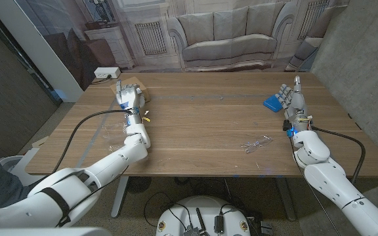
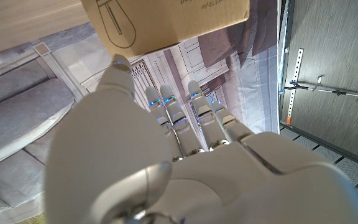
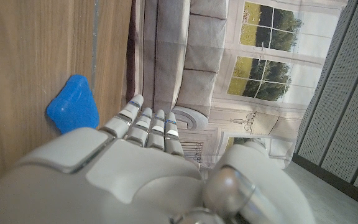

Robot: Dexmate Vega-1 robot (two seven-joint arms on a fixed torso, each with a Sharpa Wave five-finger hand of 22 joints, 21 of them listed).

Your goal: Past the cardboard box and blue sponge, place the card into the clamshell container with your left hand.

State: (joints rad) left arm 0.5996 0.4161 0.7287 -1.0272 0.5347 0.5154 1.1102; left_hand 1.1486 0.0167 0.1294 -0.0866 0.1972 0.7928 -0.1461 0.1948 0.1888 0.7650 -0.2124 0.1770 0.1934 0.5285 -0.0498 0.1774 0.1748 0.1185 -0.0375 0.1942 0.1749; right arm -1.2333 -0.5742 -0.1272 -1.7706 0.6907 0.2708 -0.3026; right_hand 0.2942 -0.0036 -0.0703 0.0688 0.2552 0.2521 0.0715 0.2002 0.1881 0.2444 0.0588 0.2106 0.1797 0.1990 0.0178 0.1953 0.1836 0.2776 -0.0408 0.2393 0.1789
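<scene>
Left hand [image 1: 129,97] against the cardboard box [image 1: 138,90], fingers straight, holding nothing visible. Right hand [image 1: 293,97] well above the table near the blue sponge [image 1: 272,102], fingers apart, empty. Clear container [image 1: 257,143] nearer than the sponge. Card not discernible.

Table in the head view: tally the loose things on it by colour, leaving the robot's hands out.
Brown: 1, the cardboard box
Blue: 1, the sponge
Clear: 1, the plastic piece
Total: 3
Faint outlines near the left arm are too unclear to count, and I cannot make out a card.
</scene>
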